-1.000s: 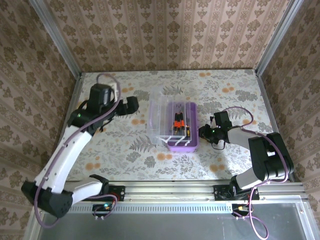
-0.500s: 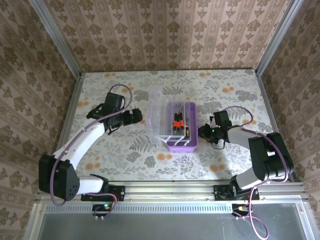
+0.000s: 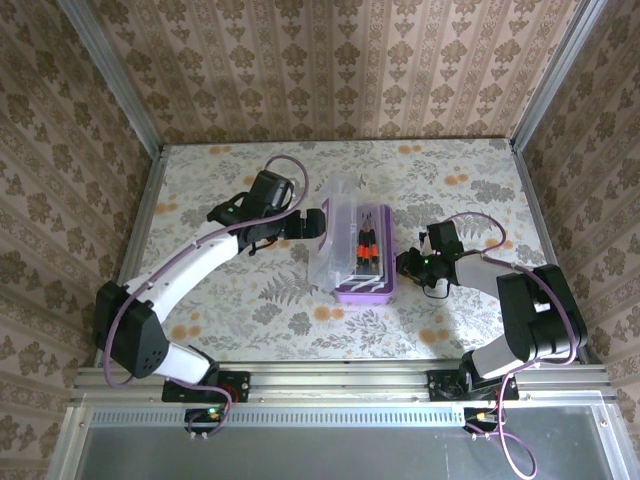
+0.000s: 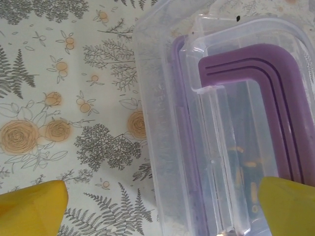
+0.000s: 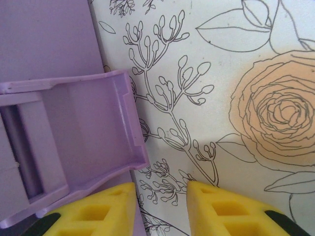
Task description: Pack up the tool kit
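Half-raised lid [image 3: 335, 235], L jaws now beside it

Lid [image 4: 167, 123]: clear plastic, smooth and glossy, catching pale reflections along its edges.
Handle [image 4: 246, 59]: purple plastic, looking matt and showing moulded ridges.
Box [image 3: 365, 292]: opaque purple plastic, looking smooth with a soft sheen.
Latch [image 5: 74, 132]: the same purple plastic, smooth, showing faint scuffs at its edge.
Screwdrivers [image 3: 362, 245]: orange and black grips, too small to judge the finish.
Table cover [image 3: 450, 170]: looking flat and matt, printed with flowers; whether paper or cloth cannot be told.
Left fingers [image 4: 34, 206]: yellow plastic, looking matt.
Right fingers [image 5: 231, 211]: yellow plastic, looking matt and slightly grainy.
Walls [image 3: 330, 70]: patterned paper, looking matt.
Rails [image 3: 330, 378]: bare metal, giving off a dull brushed shine.
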You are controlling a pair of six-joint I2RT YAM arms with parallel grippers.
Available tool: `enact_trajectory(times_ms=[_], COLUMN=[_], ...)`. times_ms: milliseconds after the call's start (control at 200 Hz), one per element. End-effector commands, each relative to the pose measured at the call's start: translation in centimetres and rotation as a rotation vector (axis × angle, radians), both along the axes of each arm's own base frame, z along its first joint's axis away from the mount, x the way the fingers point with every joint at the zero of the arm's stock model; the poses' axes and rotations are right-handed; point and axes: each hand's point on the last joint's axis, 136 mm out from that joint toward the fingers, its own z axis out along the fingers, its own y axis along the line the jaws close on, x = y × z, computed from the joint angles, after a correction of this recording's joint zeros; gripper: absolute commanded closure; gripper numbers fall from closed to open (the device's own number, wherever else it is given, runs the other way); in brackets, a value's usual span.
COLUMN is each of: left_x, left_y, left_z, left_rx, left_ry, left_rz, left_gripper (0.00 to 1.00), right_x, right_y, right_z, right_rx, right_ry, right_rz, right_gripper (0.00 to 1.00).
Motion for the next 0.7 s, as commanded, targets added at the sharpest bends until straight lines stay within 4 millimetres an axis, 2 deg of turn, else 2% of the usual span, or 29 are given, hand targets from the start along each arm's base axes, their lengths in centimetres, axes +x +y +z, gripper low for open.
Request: enact_trajectory(times_ms=[0,215,490,695], left_x=[0.5,0.4,0.2,-0.1], left_y=[-1.0,-1.7,-1.5,-1.5], left_z=[0.5,-0.6,-0.1,-0.8], left_rx=[0.002,0.021,0.018,0.022], left_ry=[-0.016,0.013,0.0,0.018], left_rz=[-0.022,-0.041,-0.043,-0.052], left_gripper=[0.0,0.0,0.0,0.0], right_x=[-0.1,-0.3,-0.3,-0.2], right_y=[1.2,1.2,1.1,0.9], right_z=[0.6,0.7,1.1,1.9], right_rx=[0.048,0.045,0.039,0.029], right_ry=[-0.016,-0.019,-0.025,-0.039], right_rz=[0.039,0.045,0.045,0.045], right_gripper=[0.65,0.65,0.65,0.64])
